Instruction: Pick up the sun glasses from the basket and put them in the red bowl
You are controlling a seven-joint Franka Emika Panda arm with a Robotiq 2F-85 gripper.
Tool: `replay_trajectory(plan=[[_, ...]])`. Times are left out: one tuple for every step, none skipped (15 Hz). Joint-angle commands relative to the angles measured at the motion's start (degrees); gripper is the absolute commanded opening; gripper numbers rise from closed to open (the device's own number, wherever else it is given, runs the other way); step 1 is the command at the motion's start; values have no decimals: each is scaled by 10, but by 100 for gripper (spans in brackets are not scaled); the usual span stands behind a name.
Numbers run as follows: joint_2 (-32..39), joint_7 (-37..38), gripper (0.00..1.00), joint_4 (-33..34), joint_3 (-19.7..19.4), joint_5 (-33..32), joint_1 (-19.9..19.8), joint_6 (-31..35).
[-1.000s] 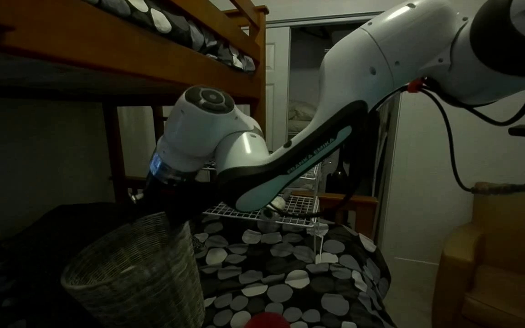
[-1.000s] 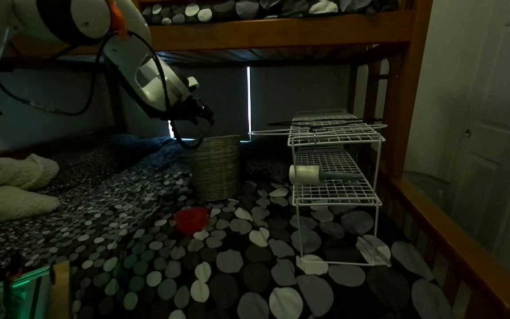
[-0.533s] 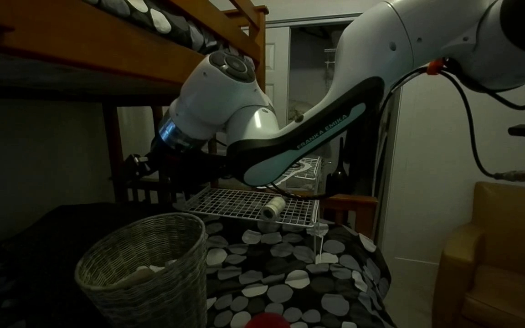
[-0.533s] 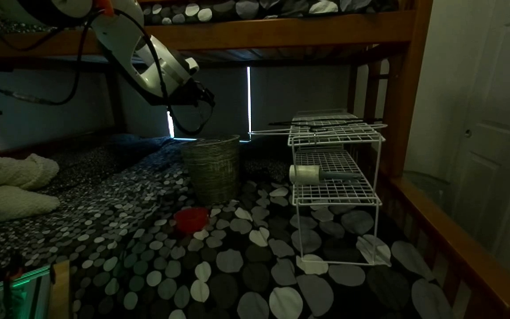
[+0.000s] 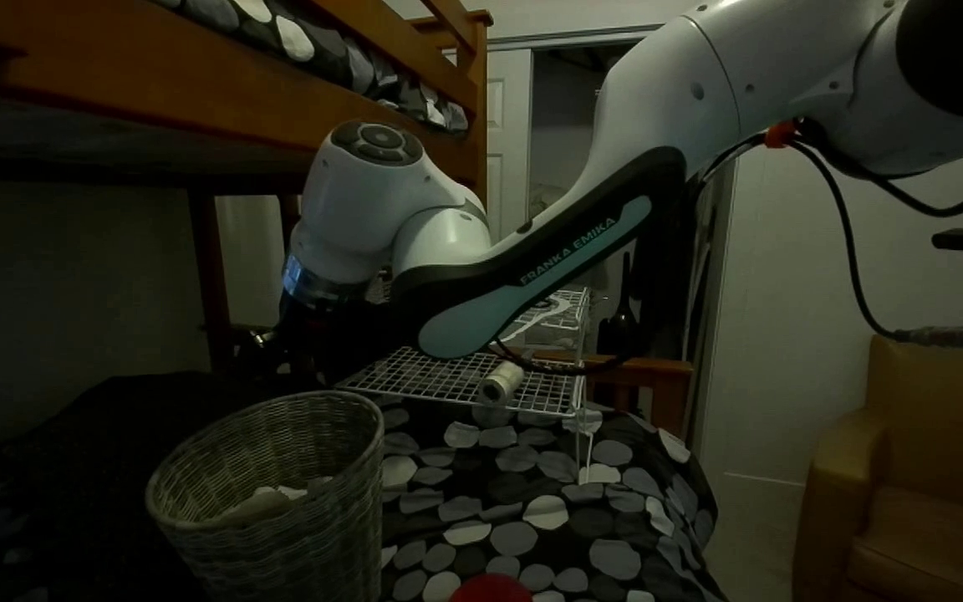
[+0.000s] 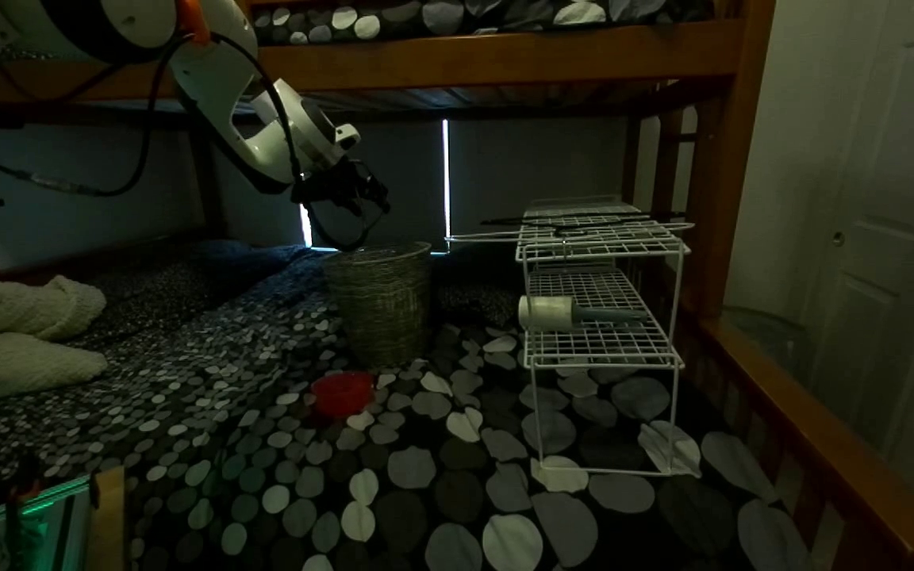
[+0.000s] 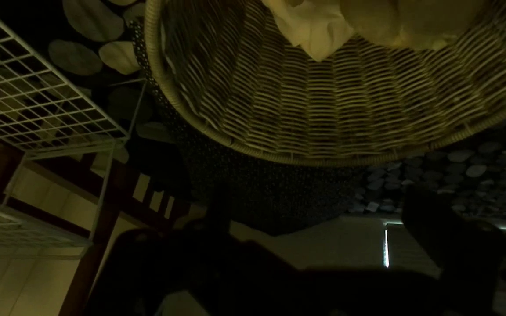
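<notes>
The pale woven wicker basket (image 5: 327, 535) stands on the bed; it also shows in an exterior view (image 6: 384, 309) and fills the upper wrist view (image 7: 305, 105). Pale cloth-like items (image 7: 319, 30) lie inside it. The sunglasses do not show; they are hidden or out of view. The small red bowl (image 6: 343, 394) sits on the bed in front of the basket; only its top edge shows in an exterior view (image 5: 491, 589). My gripper (image 7: 321, 204) is dark, open and seen with nothing between its fingers. It is above the basket's rim in an exterior view (image 6: 374, 202).
A white wire rack (image 6: 608, 349) stands beside the basket, holding a lint roller (image 6: 548, 313). The upper bunk's wooden rail (image 6: 505, 63) runs above the arm. A cream blanket (image 6: 24, 333) lies on the bed. A cable loop (image 6: 346, 242) hangs below the gripper.
My gripper has risen from the basket's rim, then come down slightly. The basket has shifted and settled a little, and its rim and contents are less covered by the arm.
</notes>
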Motion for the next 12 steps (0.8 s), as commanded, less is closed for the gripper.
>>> replay_trajectory(plan=[[0,0,100,2,-14,3,13,5],[-1,0,100,3,-22,4,19,8],[-2,0,100,3,-25,5,21,9],[1,-11,100,1,-23,8,22,-4],[1,-48,100,-1,-55,67,51,6],[9,-48,100,6,-63,75,60,-4],[17,-67,100,11,-69,103,65,-10],[23,-84,100,12,-76,124,73,-21],[26,-105,100,9,-83,142,80,-36],[32,-120,100,9,-91,158,89,-52],[43,-132,100,12,-98,174,96,-60],[48,-145,100,10,-100,194,101,-66]])
